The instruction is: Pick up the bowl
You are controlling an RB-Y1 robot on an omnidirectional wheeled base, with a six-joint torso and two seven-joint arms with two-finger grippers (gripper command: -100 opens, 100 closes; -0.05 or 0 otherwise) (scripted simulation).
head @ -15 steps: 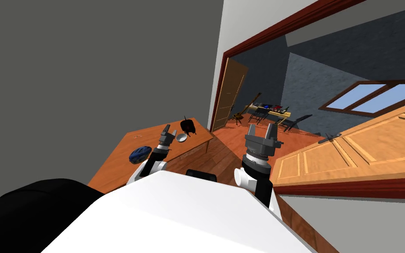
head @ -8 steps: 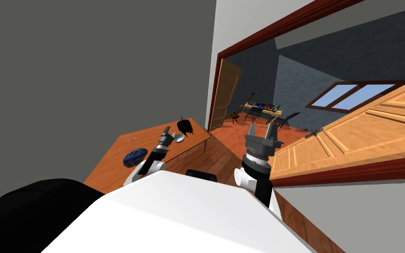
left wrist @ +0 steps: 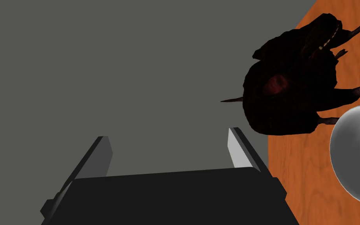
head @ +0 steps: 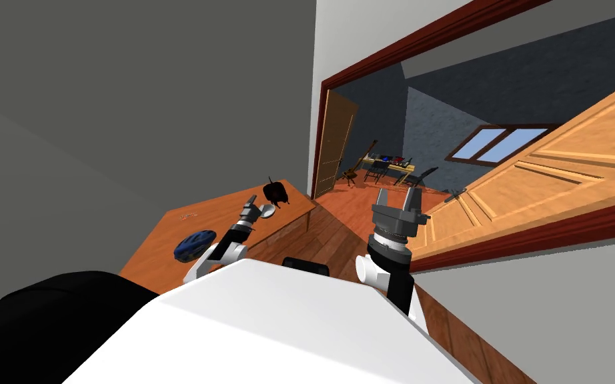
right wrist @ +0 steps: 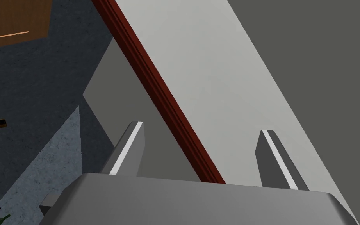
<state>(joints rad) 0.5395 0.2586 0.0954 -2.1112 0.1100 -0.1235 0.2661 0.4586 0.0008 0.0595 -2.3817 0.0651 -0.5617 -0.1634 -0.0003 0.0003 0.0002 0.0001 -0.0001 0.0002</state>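
— Edges and open room, biggest first?
— Flat grey wall (head: 133, 100) hard along the far side of the table (head: 223, 212); plank floor (head: 333, 230) open toward a red-framed doorway (head: 393, 57); panelled wooden door (head: 539, 187) swung wide, close beside the right claw (head: 396, 200).
— And the table itself?
— Orange wood with fine grain; straight edges; one corner pointing at the doorway; left claw (head: 251, 203) reaching out over the top, near that corner.
— Anything in the way?
— Black bird figure (left wrist: 292, 90), lumpy, with a thin pointed beak and clawed legs; sitting at the table's wall edge, just beyond the bowl (left wrist: 357, 152); blue helmet (head: 194, 245), rounded, well apart, back toward the near end of the table.
— Bowl's place, exactly?
— On the table near the doorway end; smooth, round, pale grey; off to one side of the left claw, outside its fingers and apart from them.
— State of the claws?
— Left: thin blades spread wide, grey wall showing between; right: blades spread just as wide, gripping nothing, held up over the floor by the door.
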